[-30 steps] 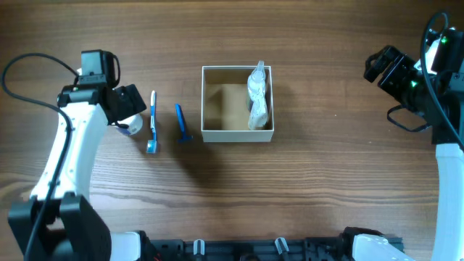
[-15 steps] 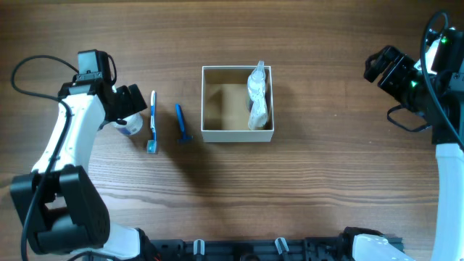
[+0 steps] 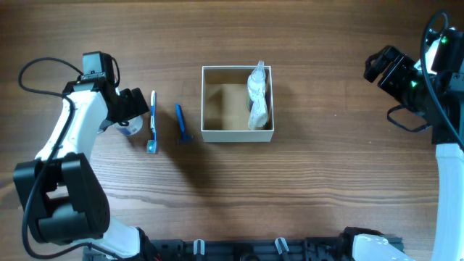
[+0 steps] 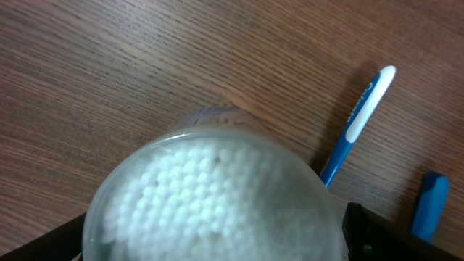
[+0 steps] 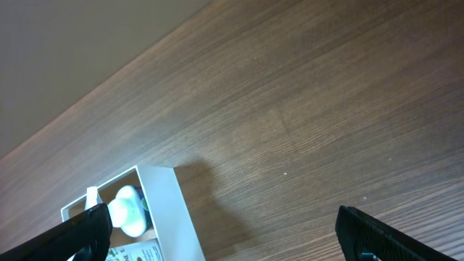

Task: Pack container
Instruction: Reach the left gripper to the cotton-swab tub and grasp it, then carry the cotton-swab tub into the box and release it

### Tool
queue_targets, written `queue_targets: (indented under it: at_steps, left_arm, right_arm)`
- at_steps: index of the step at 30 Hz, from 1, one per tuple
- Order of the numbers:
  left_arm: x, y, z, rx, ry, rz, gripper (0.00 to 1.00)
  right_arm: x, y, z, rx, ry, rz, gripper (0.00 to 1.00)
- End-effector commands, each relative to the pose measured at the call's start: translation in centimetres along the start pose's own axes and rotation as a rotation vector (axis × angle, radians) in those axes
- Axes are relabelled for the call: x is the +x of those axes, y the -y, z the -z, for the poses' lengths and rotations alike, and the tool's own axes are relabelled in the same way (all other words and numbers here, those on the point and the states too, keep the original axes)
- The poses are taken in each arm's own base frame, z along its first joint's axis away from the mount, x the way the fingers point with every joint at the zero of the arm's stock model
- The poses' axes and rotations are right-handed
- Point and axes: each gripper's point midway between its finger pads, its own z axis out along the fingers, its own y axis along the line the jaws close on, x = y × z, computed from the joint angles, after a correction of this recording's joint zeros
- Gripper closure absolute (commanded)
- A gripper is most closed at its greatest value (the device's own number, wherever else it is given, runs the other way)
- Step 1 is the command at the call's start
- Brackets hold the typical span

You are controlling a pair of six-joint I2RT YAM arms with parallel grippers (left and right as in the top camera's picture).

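Note:
The container [image 3: 237,135], a square white-walled box with a tan inside, stands mid-table and holds a white bottle in clear wrap [image 3: 257,94]. It also shows in the right wrist view [image 5: 170,210]. My left gripper [image 3: 129,114] is open over a round clear jar of cotton swabs [image 3: 130,128], which sits on the table. In the left wrist view the jar [image 4: 210,196] fills the gap between the fingers [image 4: 210,243]. A blue-and-white toothbrush [image 3: 153,119] and a blue razor [image 3: 181,122] lie between jar and container. My right gripper [image 3: 377,69] is open and empty at the far right.
The wood table [image 3: 326,181] carries nothing else in view. In the left wrist view the toothbrush [image 4: 359,119] and the razor [image 4: 429,206] lie just right of the jar. The right wrist view shows the bottle's cap [image 5: 129,210] inside the container's corner.
My left arm's elbow has swung in and the gripper has shifted slightly over the jar. The jar, toothbrush, razor and container have not moved. The right arm is still.

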Motion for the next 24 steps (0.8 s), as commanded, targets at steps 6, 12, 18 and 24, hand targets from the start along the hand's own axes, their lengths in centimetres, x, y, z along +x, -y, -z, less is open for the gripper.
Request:
queue_targets:
  at_steps: [6,12,18,24]
  left_arm:
    - [-0.4,0.2,-0.1,0.011,-0.003,-0.012,0.21]
    - [-0.1,0.1,0.4,0.008,-0.013,-0.012,0.27]
    - [-1.7,0.8,5.2,0.050,0.058,-0.012,0.27]
    - [-2.4,9.0,16.6,0.380,0.217,-0.143,0.27]
  right_arm:
    - [-0.1,-0.2,-0.3,-0.009,-0.007,-0.001,0.00]
    - [-0.1,-0.2,-0.3,-0.008,-0.007,-0.001,0.00]
    - [-0.1,-0.2,-0.3,-0.009,-0.007,-0.001,0.00]
    - [-0.1,-0.2,-0.3,-0.009,-0.007,-0.001,0.00]
